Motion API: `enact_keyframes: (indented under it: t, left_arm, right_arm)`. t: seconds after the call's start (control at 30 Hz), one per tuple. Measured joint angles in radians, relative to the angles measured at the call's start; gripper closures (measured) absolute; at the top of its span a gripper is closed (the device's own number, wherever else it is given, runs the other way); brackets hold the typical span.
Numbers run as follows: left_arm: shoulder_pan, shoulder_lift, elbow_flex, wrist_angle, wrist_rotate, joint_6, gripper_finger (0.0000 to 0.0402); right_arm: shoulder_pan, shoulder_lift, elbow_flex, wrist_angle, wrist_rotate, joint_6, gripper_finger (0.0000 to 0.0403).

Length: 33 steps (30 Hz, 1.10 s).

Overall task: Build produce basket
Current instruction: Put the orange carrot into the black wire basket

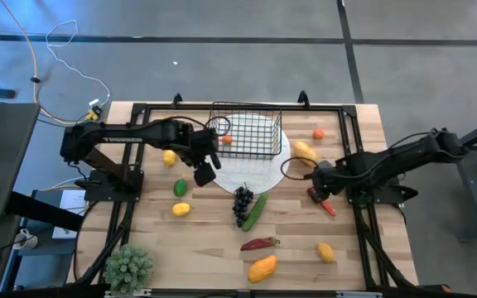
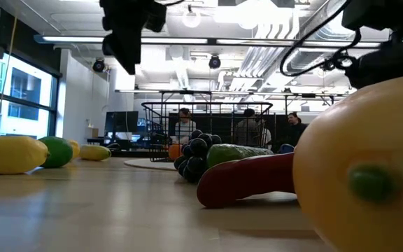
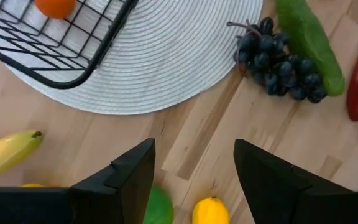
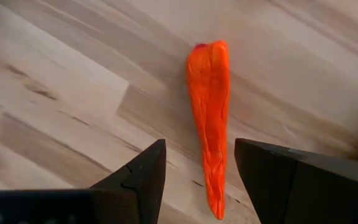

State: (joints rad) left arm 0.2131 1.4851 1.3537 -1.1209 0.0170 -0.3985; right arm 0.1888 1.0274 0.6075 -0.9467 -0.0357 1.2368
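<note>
The black wire basket (image 1: 247,128) stands on a round white plate (image 1: 259,170) and holds one orange fruit (image 3: 55,6). My left gripper (image 1: 204,174) hangs open above the table at the plate's left rim, over a lime (image 3: 160,208) and a lemon (image 3: 210,211). My right gripper (image 1: 318,192) is open and points down, right of the plate. An orange-red chilli (image 4: 209,124) lies flat on the wood below it; the fingers stand either side of one end, apart from it. Grapes (image 1: 243,203) and a cucumber (image 1: 255,211) lie near the plate's front.
Loose on the table are a banana (image 3: 8,152), a dark red chilli (image 1: 259,243), a mango (image 1: 262,268), lemons (image 1: 325,252), a yellow-orange fruit (image 1: 305,151) and a tomato (image 1: 318,132). A potted plant (image 1: 127,267) stands at the near left corner. Black frame rails (image 1: 363,232) border the table.
</note>
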Motion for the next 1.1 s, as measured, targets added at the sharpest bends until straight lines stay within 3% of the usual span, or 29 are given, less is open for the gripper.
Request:
enact_keyframes:
  t: [0.8,0.93,1.1]
  left_arm:
    - [0.003,-0.073,0.0,-0.082,-0.003,0.064,0.0193]
    - [0.003,-0.073,0.0,-0.114,-0.007,0.092,0.0193]
    - [0.011,-0.08,0.0,-0.132,-0.049,0.099,0.0193]
  right_arm:
    - [0.106,0.387,0.005,0.081,-0.019,0.152,0.0236]
    - [0.106,0.406,0.005,0.101,-0.034,0.156,0.0281]
    - [0.106,0.372,0.003,0.117,-0.049,0.18,0.0376]
